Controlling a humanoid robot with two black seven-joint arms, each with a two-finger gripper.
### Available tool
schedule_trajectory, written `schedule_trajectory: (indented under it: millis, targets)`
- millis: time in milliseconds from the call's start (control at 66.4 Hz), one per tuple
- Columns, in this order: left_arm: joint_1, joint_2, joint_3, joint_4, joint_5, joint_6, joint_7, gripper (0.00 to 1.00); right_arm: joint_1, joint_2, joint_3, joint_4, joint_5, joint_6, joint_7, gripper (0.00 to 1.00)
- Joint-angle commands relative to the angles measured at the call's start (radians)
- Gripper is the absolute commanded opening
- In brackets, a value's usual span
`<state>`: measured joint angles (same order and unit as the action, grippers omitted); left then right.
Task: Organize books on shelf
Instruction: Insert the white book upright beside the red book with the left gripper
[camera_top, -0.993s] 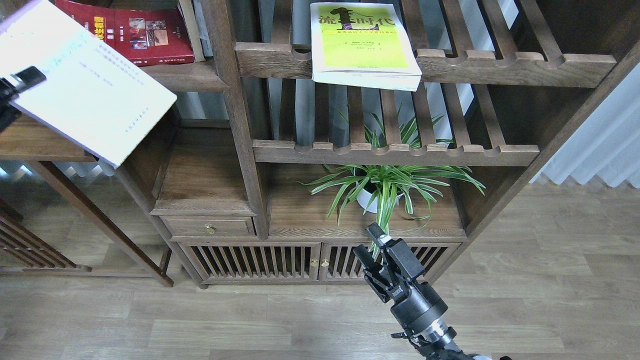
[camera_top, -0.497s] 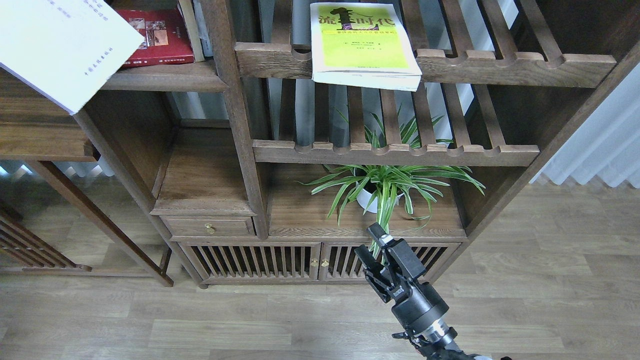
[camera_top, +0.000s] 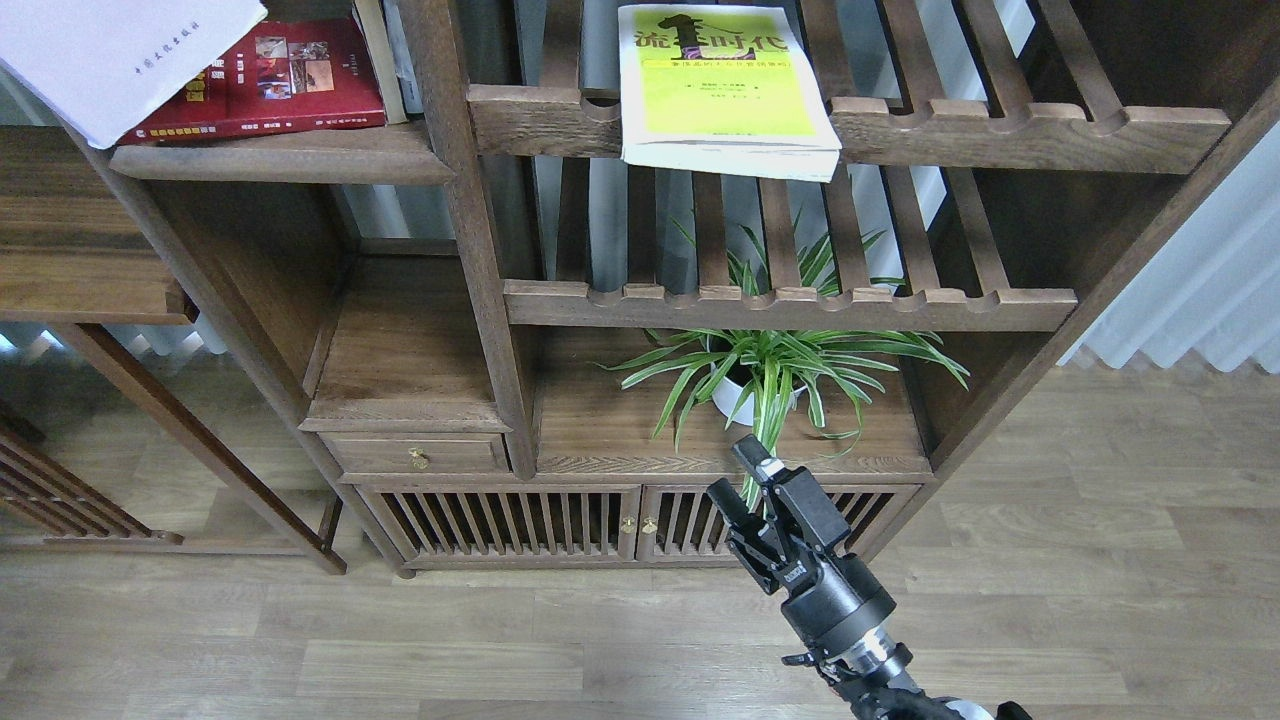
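The white-lavender book is at the top left, tilted, and covers the left part of the dark red book. The red book lies flat on the shelf, a solid dark-brown board with a thick front edge. What holds the white book is out of view; my left gripper does not show. The yellow-green book lies flat on the upper slatted rack, overhanging its front rail. My right gripper is open and empty, low in front of the cabinet, far below the books.
A potted spider plant stands on the cabinet top just behind my right gripper. A second slatted rack lies below the yellow-green book. An upright post separates shelf and racks. A side table is at the left.
The white book has moved up and back over the red book on the shelf. The left gripper, seen a second ago at the left edge, has left the view. My right gripper barely moved.
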<state>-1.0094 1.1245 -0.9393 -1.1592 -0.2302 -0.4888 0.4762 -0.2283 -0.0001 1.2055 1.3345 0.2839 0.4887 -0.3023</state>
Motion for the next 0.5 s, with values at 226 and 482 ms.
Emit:
schedule_trajectory:
  millis: [226,482]
  targets:
    - [-0.124,-0.215,0.011,0.102,0.226,0.000,-0.001,0.03,0.033,0.000,0.003,0.000,0.001,0.000,0.002,0.99]
    - [-0.207,-0.331,0.008,0.204,0.382,0.000,-0.007,0.03,0.033,0.000,0.006,-0.001,0.003,0.000,0.002,0.99]
